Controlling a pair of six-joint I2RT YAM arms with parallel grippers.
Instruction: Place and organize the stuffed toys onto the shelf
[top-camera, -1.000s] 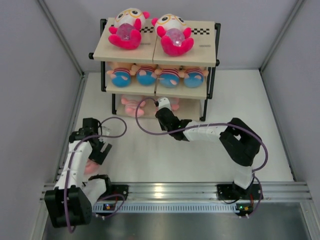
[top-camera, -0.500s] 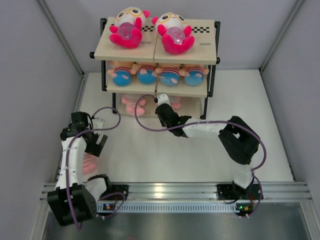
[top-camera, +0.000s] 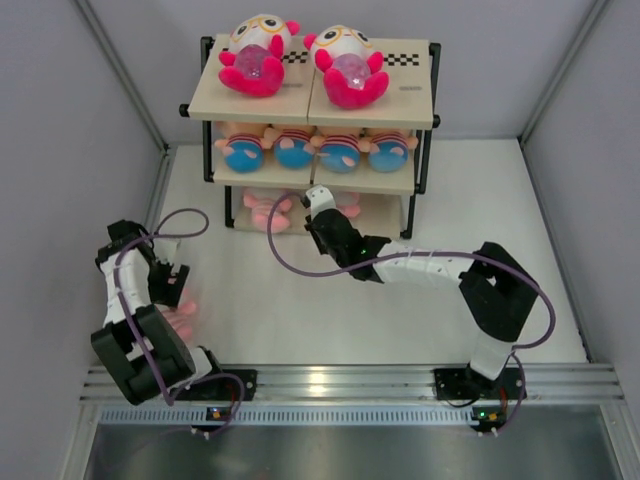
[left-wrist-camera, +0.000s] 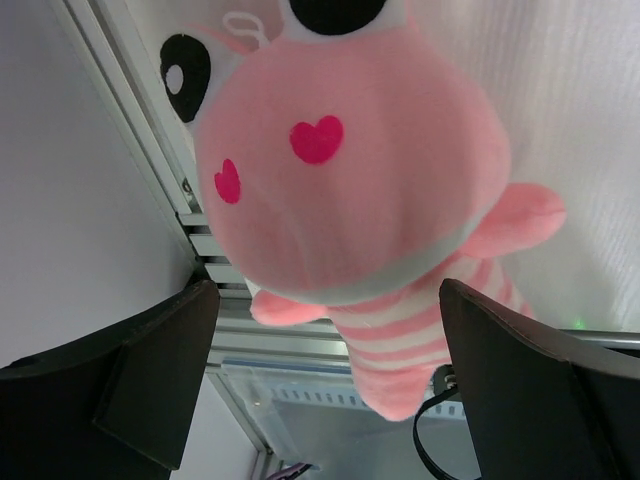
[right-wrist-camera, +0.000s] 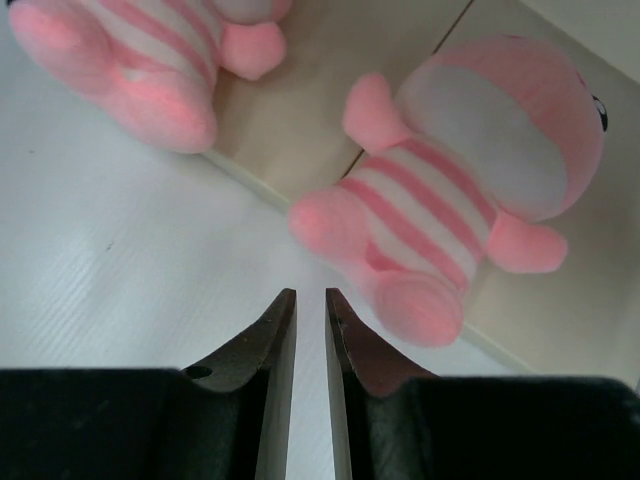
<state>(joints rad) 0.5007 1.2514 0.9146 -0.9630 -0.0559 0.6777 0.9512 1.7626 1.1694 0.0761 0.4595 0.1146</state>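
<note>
Looking down from above, the shelf (top-camera: 203, 100) stands at the far side of the table (top-camera: 300, 320). Two white toys (top-camera: 255, 60) lie on the top board and four peach toys (top-camera: 292, 150) sit in a row on the middle one, so each kind has its own level. Two pink toys (top-camera: 262, 208) lie on the bottom board. The right gripper (top-camera: 320, 205) reaches low to that board, just in front of them. The left gripper (top-camera: 170, 285) hangs at the near left, over the last pink toy (top-camera: 182, 322), which lies on the table, well apart from the shelf.

From the left wrist, that last pink toy (left-wrist-camera: 350, 220) fills the view, face up. The left gripper (left-wrist-camera: 328, 330) is spread wide, one finger (left-wrist-camera: 160, 370) on each side and not touching, I think ready to come down and grab it.

From the right wrist, the right gripper (right-wrist-camera: 311, 300) is almost closed, with only a thin slit and nothing in it. The right pink toy (right-wrist-camera: 460, 210) lies on the bottom board (right-wrist-camera: 300, 110), its foot just beside the tips. The left pink toy (right-wrist-camera: 130, 60) lies next to it, feet over the near edge.
</note>
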